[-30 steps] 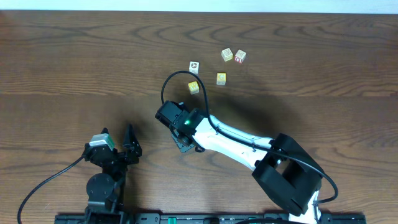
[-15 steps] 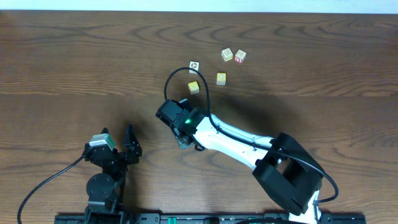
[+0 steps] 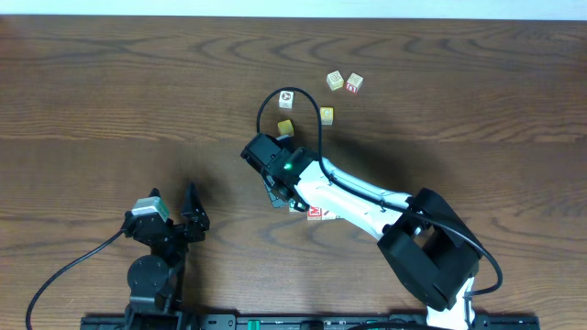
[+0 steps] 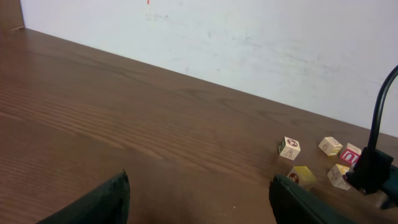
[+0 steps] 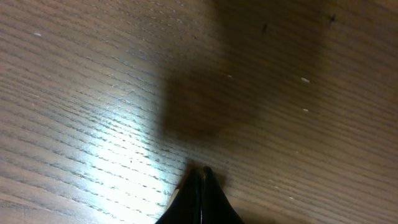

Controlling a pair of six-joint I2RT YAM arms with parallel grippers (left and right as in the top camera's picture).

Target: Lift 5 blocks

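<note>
Several blocks lie at the far middle of the table: a whitish block, a pale greenish one and a red-marked one. Another red-marked block lies against my right arm, half covered by it. My right gripper is shut with nothing between its tips, hovering over bare wood well short of the cluster. At the near left, far from every block, my left gripper is open and empty.
Two yellow-faced cubes sit just in front of the cluster, the nearer one close to my right wrist. A black cable loops over the whitish block. A white wall backs the table's far edge.
My right arm has swung toward the far side and to the right, uncovering a red-marked block beside it. Its gripper stayed shut. The left arm has not moved.
</note>
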